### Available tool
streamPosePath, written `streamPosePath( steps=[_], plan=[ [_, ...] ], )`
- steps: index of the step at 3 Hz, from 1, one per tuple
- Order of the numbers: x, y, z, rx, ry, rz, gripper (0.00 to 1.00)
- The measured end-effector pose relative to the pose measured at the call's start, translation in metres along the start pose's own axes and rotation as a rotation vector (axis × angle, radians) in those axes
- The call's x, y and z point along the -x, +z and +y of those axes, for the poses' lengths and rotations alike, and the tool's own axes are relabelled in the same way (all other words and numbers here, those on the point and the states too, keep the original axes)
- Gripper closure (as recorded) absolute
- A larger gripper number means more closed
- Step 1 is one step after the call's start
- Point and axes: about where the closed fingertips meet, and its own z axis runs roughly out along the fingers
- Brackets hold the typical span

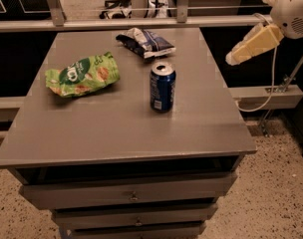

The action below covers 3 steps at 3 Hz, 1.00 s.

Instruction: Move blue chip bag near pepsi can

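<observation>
My gripper (251, 46) hangs beyond the table's (116, 133) right edge, level with its far end; its fingers are apart. The blue bag (145, 42) lies by the far edge, behind the upright can (162, 86), not touching it

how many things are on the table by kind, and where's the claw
chip bags: 2 (blue chip bag, green chip bag)
cans: 1 (pepsi can)
total: 3 on the table
claw: in the air past the table's right edge, apart from all three
</observation>
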Motion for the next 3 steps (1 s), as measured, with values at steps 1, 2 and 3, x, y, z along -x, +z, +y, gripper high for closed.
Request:
streamPosePath(
  steps=[1, 2, 3],
  plan=[
    [0.0, 0.0, 0.0, 0.0, 0.0, 0.0, 0.0],
    [0.001, 0.014, -0.004, -0.027, 0.018, -0.044, 0.0],
    [0.004, 0.058, -0.026, -0.089, 0.077, -0.174, 0.0]
  ],
)
